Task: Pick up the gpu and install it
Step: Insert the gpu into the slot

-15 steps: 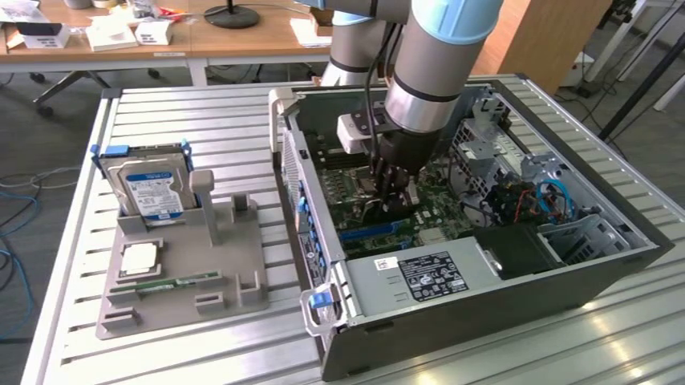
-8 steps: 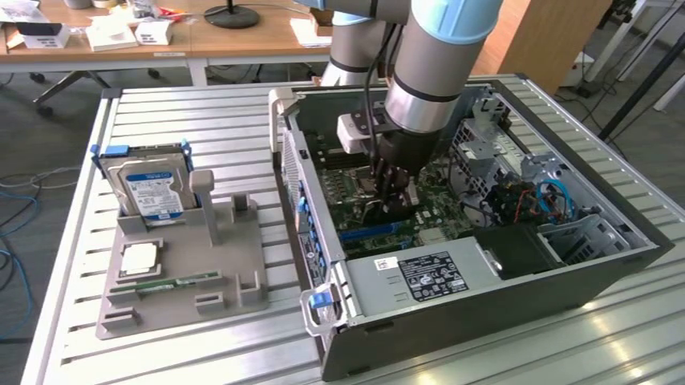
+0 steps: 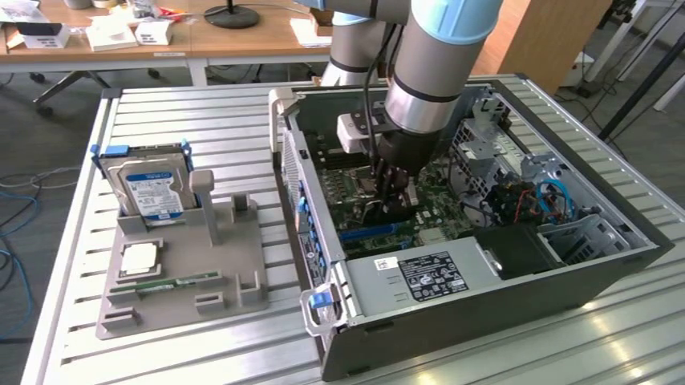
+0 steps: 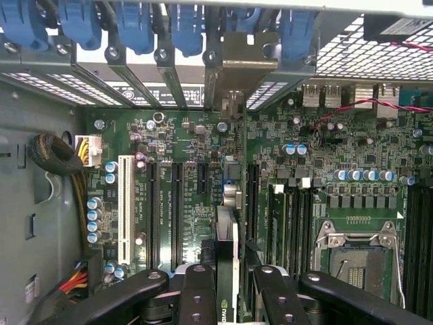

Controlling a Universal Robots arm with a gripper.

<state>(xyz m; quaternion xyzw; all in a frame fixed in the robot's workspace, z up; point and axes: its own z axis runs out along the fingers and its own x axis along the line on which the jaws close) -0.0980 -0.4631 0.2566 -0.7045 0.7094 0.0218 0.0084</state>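
Observation:
My gripper is down inside the open computer case, shut on the gpu. The card is thin and dark and stands edge-on between my two black fingers in the wrist view. It runs across the green motherboard between the black expansion slots. Its metal bracket lies against the case's rear slot openings, under the blue clips. Whether its lower edge sits in a slot I cannot tell. In the exterior view the gpu is a dark strip under the gripper.
A grey holder tray on the exterior view's left carries a hard drive, a square chip and a green memory stick. Inside the case are the power supply, a processor socket and a cable bundle.

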